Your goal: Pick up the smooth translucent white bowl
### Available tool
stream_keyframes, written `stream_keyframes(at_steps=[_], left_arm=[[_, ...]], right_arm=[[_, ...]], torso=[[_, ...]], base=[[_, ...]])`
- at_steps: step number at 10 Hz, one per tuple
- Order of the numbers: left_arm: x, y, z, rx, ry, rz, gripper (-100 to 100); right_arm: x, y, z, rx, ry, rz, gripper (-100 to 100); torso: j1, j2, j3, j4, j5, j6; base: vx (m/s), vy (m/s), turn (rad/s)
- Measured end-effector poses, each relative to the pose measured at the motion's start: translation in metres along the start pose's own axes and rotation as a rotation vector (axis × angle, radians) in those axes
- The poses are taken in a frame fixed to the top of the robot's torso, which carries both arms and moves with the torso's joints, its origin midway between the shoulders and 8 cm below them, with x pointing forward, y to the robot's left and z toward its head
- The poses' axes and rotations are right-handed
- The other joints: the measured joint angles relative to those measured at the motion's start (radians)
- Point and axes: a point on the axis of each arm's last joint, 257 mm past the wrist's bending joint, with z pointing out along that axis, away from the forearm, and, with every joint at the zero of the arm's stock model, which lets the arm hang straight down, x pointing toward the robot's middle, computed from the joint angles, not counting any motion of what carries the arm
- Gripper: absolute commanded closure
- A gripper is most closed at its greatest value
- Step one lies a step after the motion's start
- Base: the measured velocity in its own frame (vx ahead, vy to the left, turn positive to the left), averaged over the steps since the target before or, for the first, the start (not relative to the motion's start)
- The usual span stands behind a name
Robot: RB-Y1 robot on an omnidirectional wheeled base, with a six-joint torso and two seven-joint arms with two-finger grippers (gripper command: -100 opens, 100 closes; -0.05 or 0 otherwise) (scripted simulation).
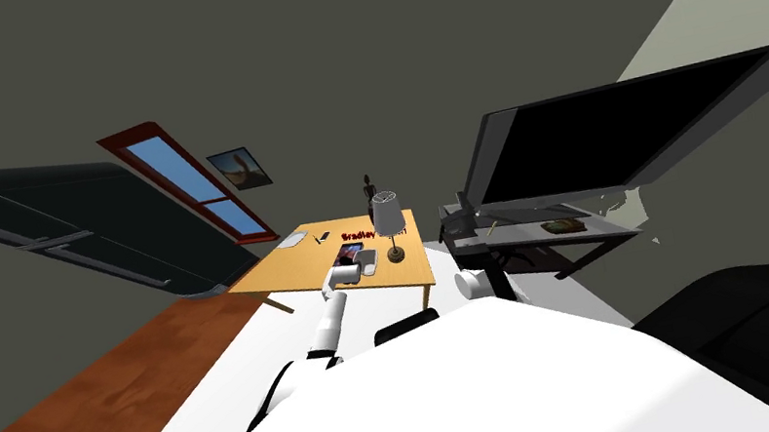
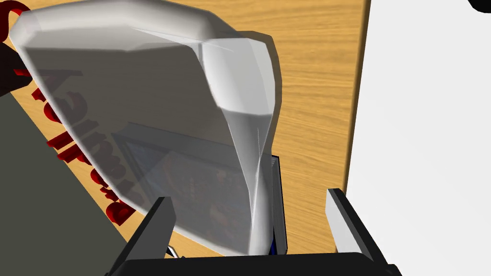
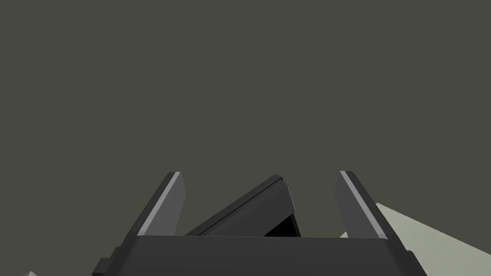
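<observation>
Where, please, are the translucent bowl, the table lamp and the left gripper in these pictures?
translucent bowl (image 2: 144, 110): left wrist view, on its broad see-through side.
table lamp (image 1: 387, 214): head view, on its grey shade.
left gripper (image 2: 249, 195): left wrist view, midway between its open fingertips.

Home living room: television, lamp, wooden table, framed picture.

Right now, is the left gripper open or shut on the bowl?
Open. The left gripper's fingers stand wide apart, with the translucent white bowl's edge between them.

One translucent bowl. One wooden table. One lamp. One dark figurine. One television. One wall picture. One red-framed window.
</observation>
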Motion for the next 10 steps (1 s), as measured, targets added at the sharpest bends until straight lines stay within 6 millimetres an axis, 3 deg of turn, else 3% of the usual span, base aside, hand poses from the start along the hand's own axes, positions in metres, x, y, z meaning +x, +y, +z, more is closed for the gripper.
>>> stream_keyframes(at_steps=[4, 5, 6, 9, 10], left_arm=[[0.002, 0.002, 0.001, -0.006, 0.002, 0.003, 100], [0.002, 0.003, 0.001, -0.007, 0.003, 0.003, 0], [0.002, 0.003, 0.001, -0.007, 0.003, 0.002, 100], [0.014, -0.01, -0.013, 0.002, 0.006, 0.01, 100], [0.014, -0.01, -0.013, 0.0, 0.007, 0.01, 0]], right_arm=[[0.0, 0.0, 0.0, 0.0, 0.0, 0.0, 0], [0.0, 0.0, 0.0, 0.0, 0.0, 0.0, 0], [0.0, 0.0, 0.0, 0.0, 0.0, 0.0, 0], [0.0, 0.0, 0.0, 0.0, 0.0, 0.0, 0], [0.0, 0.0, 0.0, 0.0, 0.0, 0.0, 0]], torso=[[0.001, 0.002, 0.002, 0.002, 0.0, -0.001], [0.001, 0.002, 0.002, 0.002, 0.0, -0.001], [0.001, 0.001, 0.002, 0.002, 0.0, -0.001], [0.004, 0.004, 0.004, 0.004, 0.0, -0.001], [0.002, 0.004, 0.004, 0.004, 0.0, -0.001]], base=[[0.0, 0.0, 0.0], [0.0, 0.0, 0.0], [-0.013, 0.026, 0.08], [-0.017, 0.034, 0.036], [0.0, 0.0, 0.0]])
